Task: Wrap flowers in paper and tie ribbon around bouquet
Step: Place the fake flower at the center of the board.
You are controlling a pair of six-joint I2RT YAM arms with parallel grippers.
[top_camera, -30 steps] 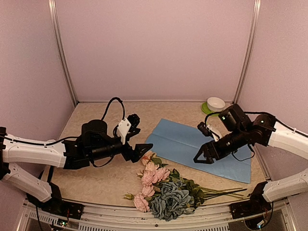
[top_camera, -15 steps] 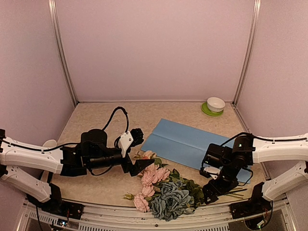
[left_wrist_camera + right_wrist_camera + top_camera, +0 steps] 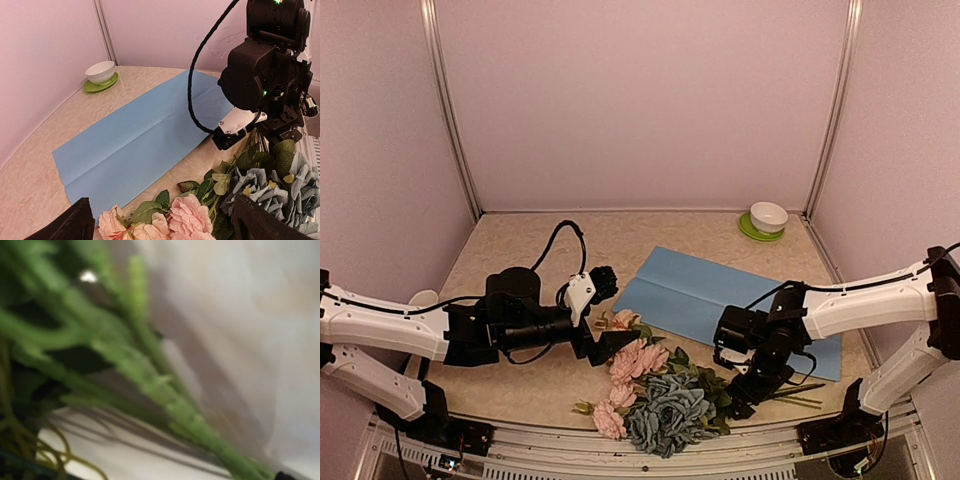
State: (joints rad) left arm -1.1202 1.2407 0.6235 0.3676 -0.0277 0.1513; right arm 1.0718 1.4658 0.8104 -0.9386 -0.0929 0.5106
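The flowers [image 3: 655,400] lie near the table's front edge, pink blooms [image 3: 187,217] to the left, blue-grey blooms [image 3: 260,185] in the middle and stems [image 3: 790,395] pointing right. Behind them the light blue paper [image 3: 720,300] lies flat and creased. My left gripper [image 3: 620,312] is open, with its fingers well above the uppermost pink blooms, as the left wrist view also shows [image 3: 170,225]. My right gripper [image 3: 745,395] is down on the stems, open and astride them. The right wrist view shows only blurred green stems [image 3: 150,375]. The ribbon is out of view.
A white bowl [image 3: 768,215] on a green saucer [image 3: 752,228] stands in the back right corner. Pink walls and metal posts enclose the table. The right arm [image 3: 265,65] rises just beyond the flowers in the left wrist view.
My right arm has swung off the paper down to the stems at the front. The left gripper has shifted slightly at about the same height. The bunch has shifted slightly left.
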